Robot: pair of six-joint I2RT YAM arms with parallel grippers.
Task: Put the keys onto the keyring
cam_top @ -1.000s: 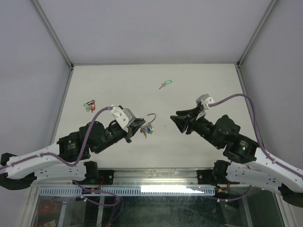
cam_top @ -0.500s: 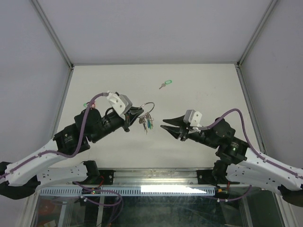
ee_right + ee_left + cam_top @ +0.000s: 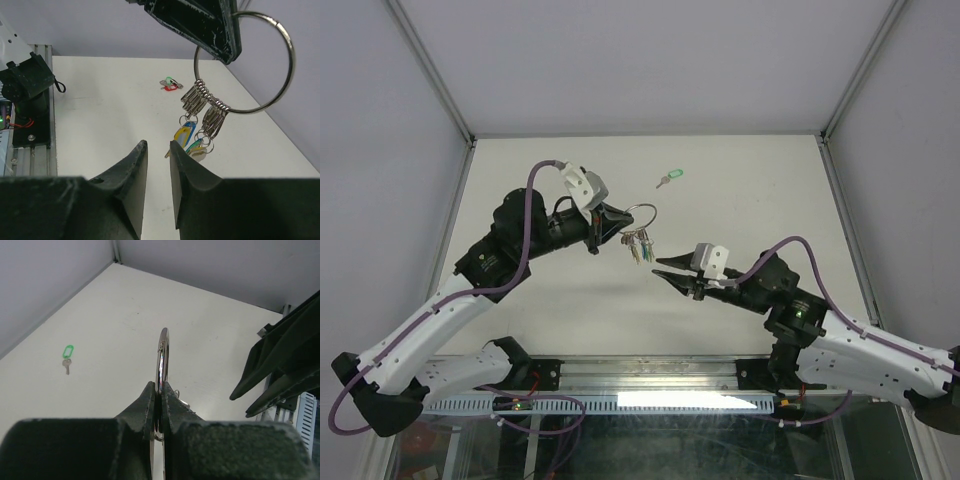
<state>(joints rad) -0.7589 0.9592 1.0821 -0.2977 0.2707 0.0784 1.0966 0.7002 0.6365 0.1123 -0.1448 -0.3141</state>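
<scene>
Above the white worktop (image 3: pixel 760 180), the black left tool (image 3: pixel 616 222) is clenched on the rim of the thin silver wire keyring (image 3: pixel 162 357), whose small tagged keys (image 3: pixel 200 102) dangle below. The black right tool (image 3: pixel 157 150) hangs near the keyring's right, fingers narrowly parted, empty. Beyond the keyring lies a green-tagged silver key (image 3: pixel 669 177).

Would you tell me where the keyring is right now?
In the top view the keyring sits just left of centre, pinched by the left gripper, with the right gripper nearby.
</scene>
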